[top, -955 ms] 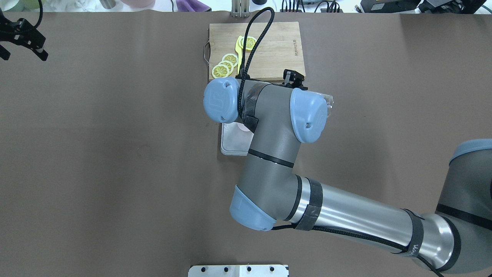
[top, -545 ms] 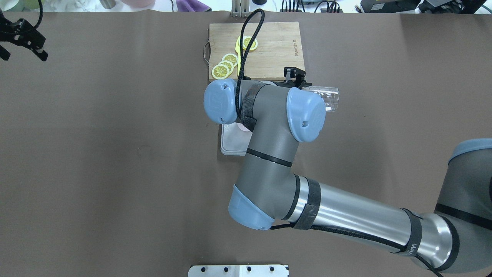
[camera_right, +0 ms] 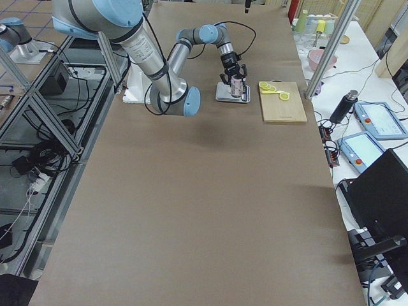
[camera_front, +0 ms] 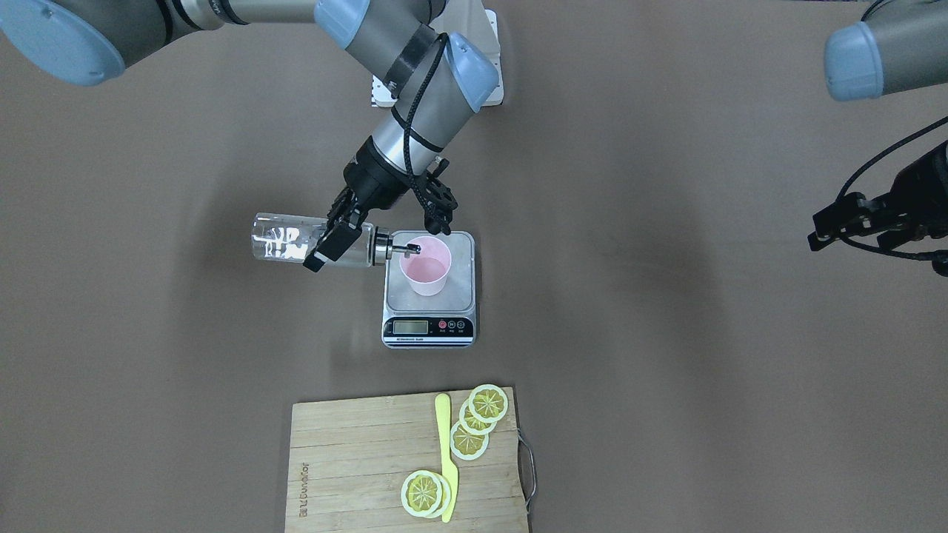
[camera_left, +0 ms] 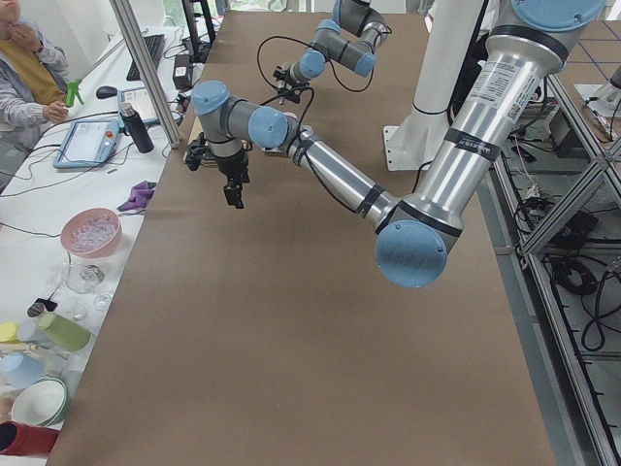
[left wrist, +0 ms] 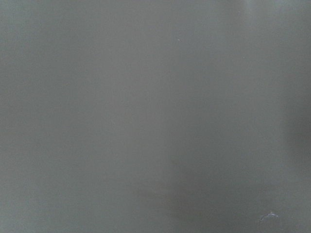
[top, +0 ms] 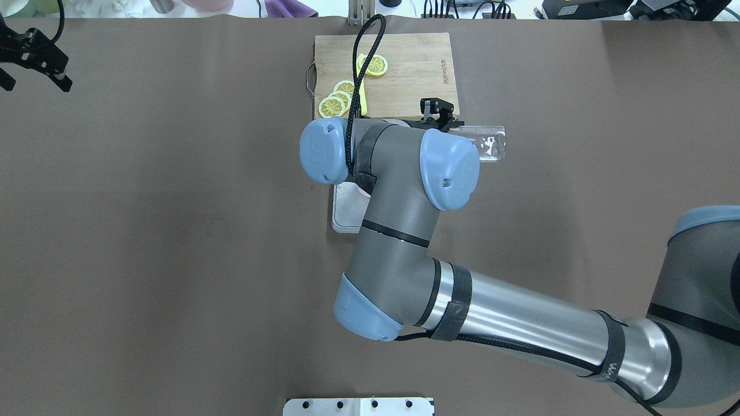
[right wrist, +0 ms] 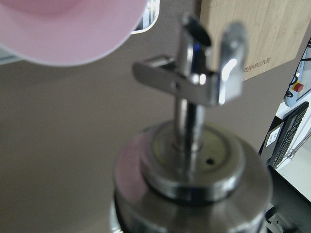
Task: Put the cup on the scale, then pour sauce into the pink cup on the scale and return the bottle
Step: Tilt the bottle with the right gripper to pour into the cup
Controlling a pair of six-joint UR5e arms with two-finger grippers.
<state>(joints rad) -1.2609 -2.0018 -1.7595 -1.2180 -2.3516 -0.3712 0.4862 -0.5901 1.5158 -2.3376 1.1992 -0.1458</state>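
Bottle [camera_front: 281, 240] lies sideways between right jaws, spout [camera_front: 409, 251] over cup [camera_front: 426, 270].

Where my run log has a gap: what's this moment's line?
step: pour | right end effector: shut on bottle, sideways, spout over cup | cup on scale | left end effector: open

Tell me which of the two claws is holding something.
The right claw, shut on the clear bottle tipped sideways with its spout at the pink cup's rim. The left claw hangs empty off to the side.
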